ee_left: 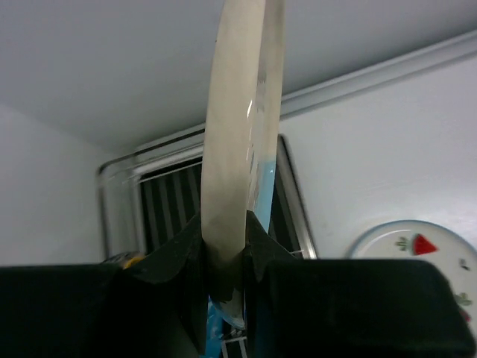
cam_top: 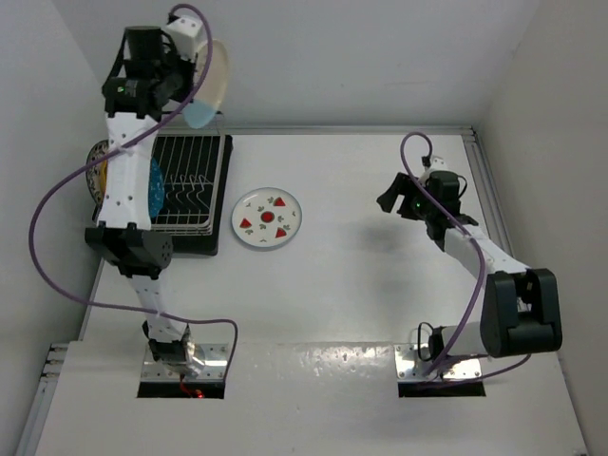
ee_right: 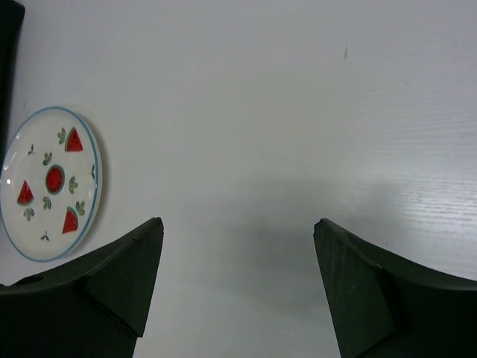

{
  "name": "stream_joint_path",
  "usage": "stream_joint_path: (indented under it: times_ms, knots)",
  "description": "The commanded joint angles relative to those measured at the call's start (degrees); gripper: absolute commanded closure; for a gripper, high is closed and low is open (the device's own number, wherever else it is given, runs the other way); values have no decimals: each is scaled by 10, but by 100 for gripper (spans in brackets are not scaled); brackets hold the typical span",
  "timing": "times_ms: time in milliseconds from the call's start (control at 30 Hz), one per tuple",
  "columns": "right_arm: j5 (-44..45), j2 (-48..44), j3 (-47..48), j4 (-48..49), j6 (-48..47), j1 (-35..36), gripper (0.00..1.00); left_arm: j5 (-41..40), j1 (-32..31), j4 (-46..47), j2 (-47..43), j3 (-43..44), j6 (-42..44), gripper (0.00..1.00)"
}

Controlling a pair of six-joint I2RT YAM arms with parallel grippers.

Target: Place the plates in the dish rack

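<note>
No writing, label, brand mark or number could be read in any view. The round white plate with red watermelon slices (ee_right: 48, 183), lying on the worktop (ee_right: 298, 112) to the left of the right pincer (ee_right: 237, 224), carried only painted fruit and green sprigs, no letters.

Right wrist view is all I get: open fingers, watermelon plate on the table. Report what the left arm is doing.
Observer: The left gripper is shut on the cream-and-light-blue plate, held on edge.
Operator: Give me its position.
Observer: Raised near the far end of the dish rack.
Operator: Say what's loaded.
Observer: A teal plate stands in it, partly hidden by the left arm.
</note>
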Motion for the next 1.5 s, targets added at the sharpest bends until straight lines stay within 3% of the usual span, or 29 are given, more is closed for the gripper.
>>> stream_joint_path:
  times_ms: [0,133,367,600,1067,1467]
  knots:
    - [26,3,33,-12,-17,15,19,-101,20,20,-59,-9,34,100]
    - [26,26,60,-25,-20,43,19,-149,57,14,-93,-33,42,100]
    - [30,66,134,-108,-48,88,19,-234,62,33,-100,-75,53,100]
    - [61,64,184,-143,-74,118,19,-135,143,73,-154,-224,6,100]
    - [100,18,135,-146,-87,140,16,-68,190,91,-170,-304,-6,100]
    - [94,0,107,-124,-92,139,16,-56,225,97,-187,-393,-1,100]
